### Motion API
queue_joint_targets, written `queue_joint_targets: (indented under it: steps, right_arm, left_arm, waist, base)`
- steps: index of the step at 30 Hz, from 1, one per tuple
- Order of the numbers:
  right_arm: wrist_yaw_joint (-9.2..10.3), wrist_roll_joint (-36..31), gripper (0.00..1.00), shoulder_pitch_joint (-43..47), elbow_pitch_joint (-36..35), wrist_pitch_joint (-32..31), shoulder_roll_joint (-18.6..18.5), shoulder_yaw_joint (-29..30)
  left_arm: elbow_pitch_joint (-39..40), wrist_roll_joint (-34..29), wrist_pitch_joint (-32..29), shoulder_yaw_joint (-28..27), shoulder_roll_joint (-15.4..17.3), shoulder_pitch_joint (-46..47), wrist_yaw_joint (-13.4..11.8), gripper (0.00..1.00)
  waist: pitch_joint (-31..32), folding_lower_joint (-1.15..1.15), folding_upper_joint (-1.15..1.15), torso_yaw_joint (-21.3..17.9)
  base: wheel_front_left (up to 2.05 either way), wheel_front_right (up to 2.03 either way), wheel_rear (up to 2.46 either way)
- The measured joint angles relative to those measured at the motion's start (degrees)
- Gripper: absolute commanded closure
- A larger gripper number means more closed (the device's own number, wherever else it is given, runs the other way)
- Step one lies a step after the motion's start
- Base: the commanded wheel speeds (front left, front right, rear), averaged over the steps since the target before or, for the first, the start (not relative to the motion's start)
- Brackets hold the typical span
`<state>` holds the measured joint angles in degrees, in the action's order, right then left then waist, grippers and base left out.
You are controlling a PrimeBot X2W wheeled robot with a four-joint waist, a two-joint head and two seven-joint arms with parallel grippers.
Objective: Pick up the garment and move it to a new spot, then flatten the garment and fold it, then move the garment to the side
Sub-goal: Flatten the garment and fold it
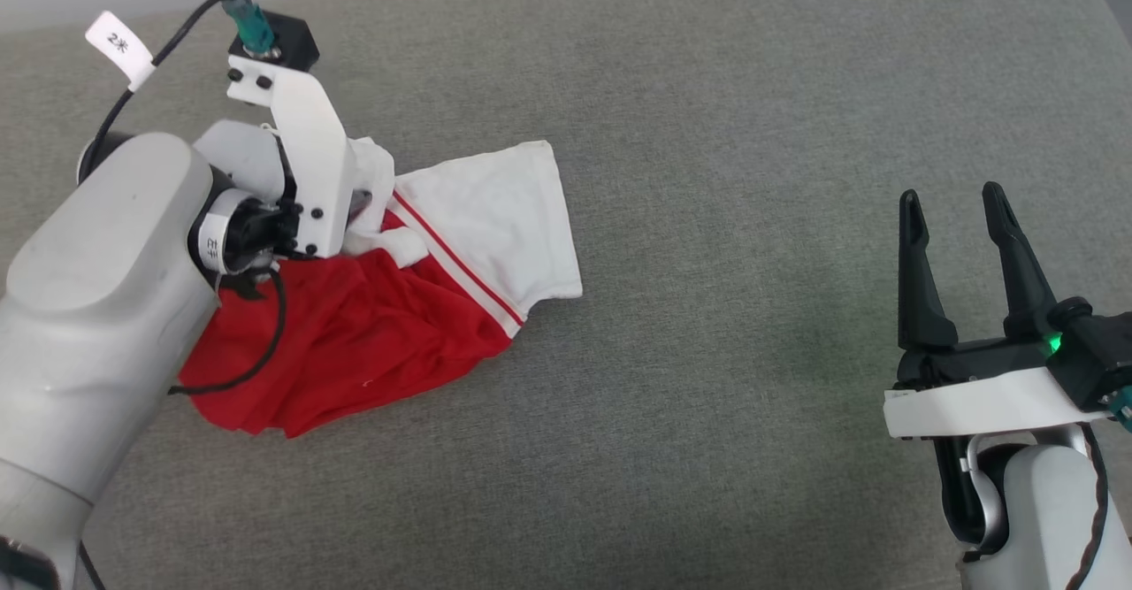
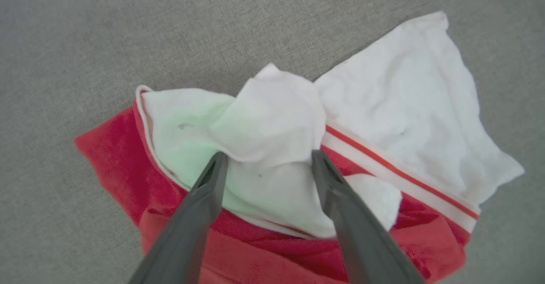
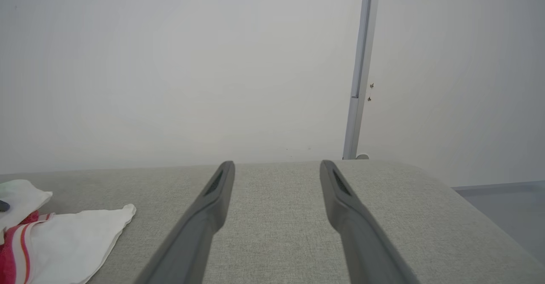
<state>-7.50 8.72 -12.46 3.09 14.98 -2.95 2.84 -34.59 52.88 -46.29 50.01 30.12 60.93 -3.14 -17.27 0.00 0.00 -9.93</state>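
The garment lies crumpled on the grey padded surface at the left, with red body cloth toward me and a white sleeve with red-and-white trim spread to the right. In the left wrist view my left gripper is open just above it. Its fingers straddle a raised bunch of white cloth of the garment without pinching it. From the head, my left wrist covers all but one of those fingertips. My right gripper stands open and bare at the lower right, well away from the shirt. The right wrist view shows the right gripper and the garment at its lower left.
The grey padded surface stretches wide between the shirt and my right arm. Its far edge meets a pale wall, and its right corner rounds off toward the floor. A black cable with a white tag hangs from my left wrist.
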Motion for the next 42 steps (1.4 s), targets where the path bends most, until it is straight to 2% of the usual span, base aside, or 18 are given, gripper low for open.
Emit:
queue_joint_targets:
  steps: [7, 8, 9, 11, 19, 27, 32, 37, 38, 40, 42]
  right_arm:
    - [0.01, 0.48, 0.0, -0.64, 0.05, 0.0, 0.01, -0.41]
    - [0.01, 0.57, 0.0, -0.75, 0.05, 0.0, 0.01, -0.36]
    - [0.01, 0.63, 0.0, -0.79, 0.05, 0.0, 0.0, -0.29]
    - [0.0, 0.71, 0.0, -0.79, 0.05, 0.0, 0.01, -0.25]
    - [0.01, 0.81, 0.0, -0.78, 0.08, 0.0, 0.01, 0.27]
    - [0.01, 0.6, 0.0, -0.3, 0.1, 0.0, 0.01, 1.02]
    - [0.01, 0.02, 0.0, 0.2, 0.08, 0.0, 0.01, 1.64]
    - [0.01, -0.53, 0.0, 0.53, -0.04, 0.0, 0.01, 2.15]
    - [0.01, -0.65, 0.0, 0.7, -0.19, 0.0, 0.01, 2.32]
    - [0.01, -0.79, 0.0, 0.8, -0.23, 0.0, 0.01, 2.33]
    - [0.01, -0.89, 0.0, 0.86, -0.32, 0.0, 0.0, 2.48]
  left_arm:
    - [-4.09, -2.01, 3.45, 0.77, -1.19, 2.43, 1.97, 0.0]
    - [-4.7, -1.99, 3.55, 0.75, -1.42, 2.6, 2.19, 0.05]
    - [-5.22, -1.99, 3.55, 0.8, -1.65, 2.75, 2.63, 0.32]
    - [-6.12, -2.0, 3.72, 1.03, -2.08, 3.24, 3.01, 1.0]
    - [-8.55, -2.29, 4.2, 1.16, -2.79, 4.81, 3.66, 1.0]
    - [-3.87, 0.88, 5.71, -1.8, -1.65, 4.93, 3.65, 1.0]
    - [2.8, 3.33, 6.38, -4.32, 2.46, 1.72, 2.07, 1.0]
    - [11.01, 6.12, 7.76, -7.79, 7.46, -3.54, -0.92, 1.0]
    - [14.15, 7.82, 8.84, -9.49, 9.58, -6.12, -2.16, 1.0]
    - [17.17, 9.12, 10.35, -11.43, 11.54, -8.82, -3.35, 1.0]
    - [19.75, 10.38, 11.18, -12.52, 13.57, -11.76, -4.45, 0.94]
  waist:
    - [-1.23, 0.0, 0.0, -1.31]
    - [-1.38, 0.0, 0.0, -1.47]
    - [-1.51, 0.0, 0.0, -1.59]
    - [-1.71, 0.0, 0.0, -1.78]
    - [-1.89, 0.0, 0.0, -1.64]
    - [-0.96, 0.0, 0.0, -0.29]
    - [-0.31, 0.0, 0.0, 0.86]
    - [0.44, 0.0, 0.0, 2.27]
    - [0.71, 0.0, 0.0, 2.8]
    - [0.9, 0.0, 0.0, 3.33]
    - [1.02, 0.0, 0.0, 3.79]
  base:
    - [0.0, 0.0, 0.0]
    - [0.0, 0.0, 0.0]
    - [0.0, 0.0, 0.0]
    - [0.0, 0.0, 0.0]
    - [0.0, 0.0, 0.0]
    - [0.0, 0.0, 0.0]
    - [0.0, 0.0, 0.0]
    - [0.0, 0.0, 0.0]
    - [0.0, 0.0, 0.0]
    - [0.0, 0.0, 0.0]
    - [0.0, 0.0, 0.0]
